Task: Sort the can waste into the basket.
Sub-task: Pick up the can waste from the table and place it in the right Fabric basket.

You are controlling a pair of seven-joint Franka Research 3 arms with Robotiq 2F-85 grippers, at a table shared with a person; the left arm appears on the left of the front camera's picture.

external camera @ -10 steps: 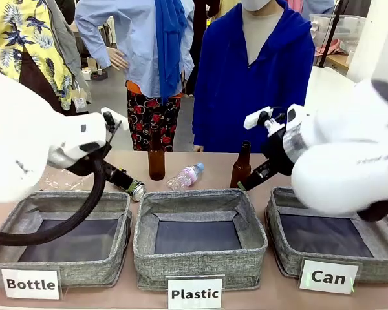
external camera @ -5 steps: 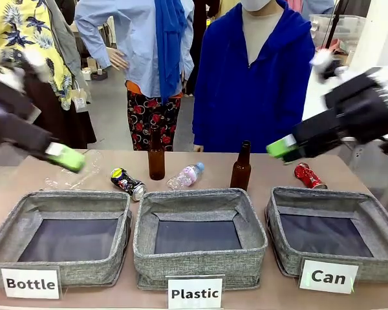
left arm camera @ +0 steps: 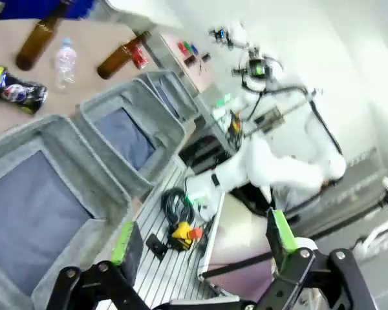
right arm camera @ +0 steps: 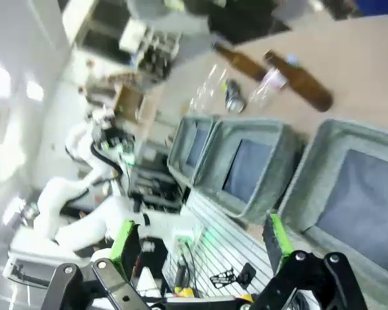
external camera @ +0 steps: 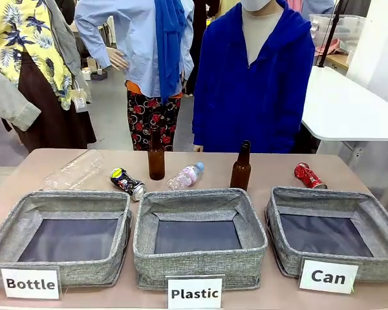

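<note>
Your left gripper and right gripper both stood wide open, holding nothing. The red can lay at frame right, just above the basket; the black can lay centre-left.

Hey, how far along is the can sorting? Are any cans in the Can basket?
Done: nothing yet. The black can lies on the table behind the Bottle basket, and the red can lies just behind the Can basket. In hand: nothing. The left gripper and right gripper are open and hold no can. Left: both cans must go into the Can basket.
</note>
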